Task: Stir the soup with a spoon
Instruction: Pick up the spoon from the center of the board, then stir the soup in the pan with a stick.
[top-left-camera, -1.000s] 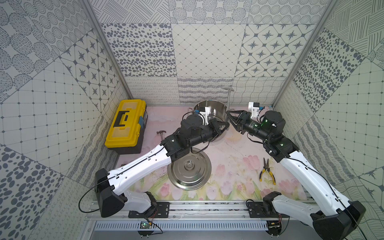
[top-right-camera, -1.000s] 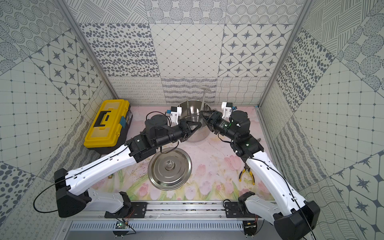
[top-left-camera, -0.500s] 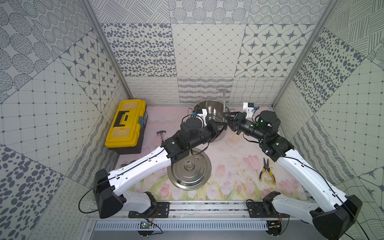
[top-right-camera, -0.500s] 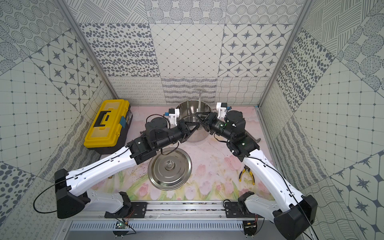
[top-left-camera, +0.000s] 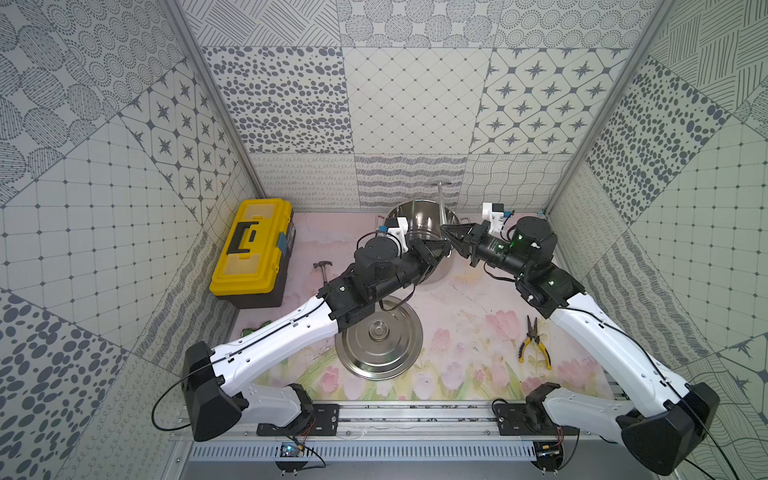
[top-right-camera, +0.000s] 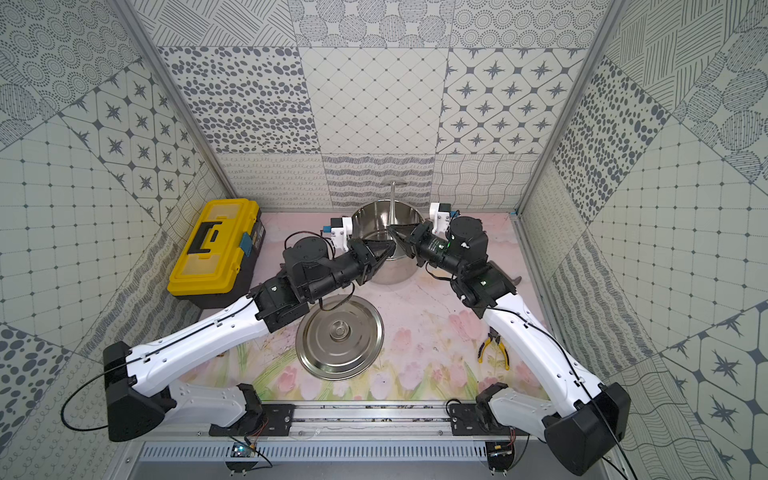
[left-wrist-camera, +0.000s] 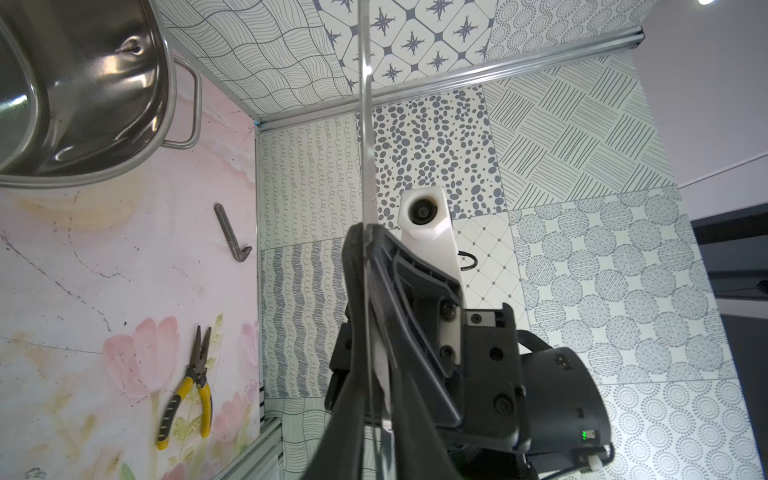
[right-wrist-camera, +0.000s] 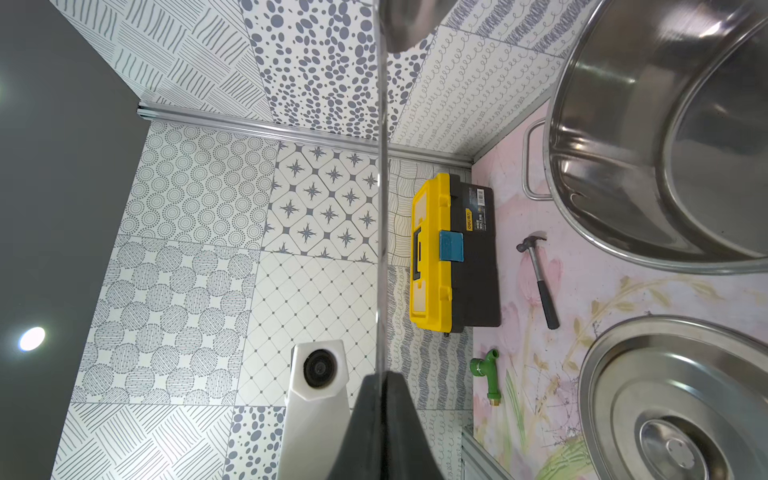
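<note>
The steel pot (top-left-camera: 417, 216) stands at the back of the mat; its inside is bare shiny metal and no soup shows. The spoon (top-left-camera: 440, 203), a steel ladle, is held upright over the pot's front rim with its bowl on top (right-wrist-camera: 405, 29). My right gripper (top-left-camera: 448, 232) is shut on the spoon's thin handle (right-wrist-camera: 380, 249), as the right wrist view shows. My left gripper (top-left-camera: 438, 249) faces it just below. Its jaws stand slightly open, with the handle (left-wrist-camera: 365, 145) running through the gap.
The flat pot lid (top-left-camera: 379, 336) lies on the mat in front of the pot, under my left forearm. A yellow toolbox (top-left-camera: 251, 245) and a small hammer (top-left-camera: 322, 268) lie to the left. Yellow-handled pliers (top-left-camera: 535, 343) lie at the right, a green fitting (right-wrist-camera: 487, 374) by the left wall.
My right gripper moved in to the spoon's handle and closed on it. My left gripper, shut on the handle before, has loosened. The spoon shifted a little to the left.
</note>
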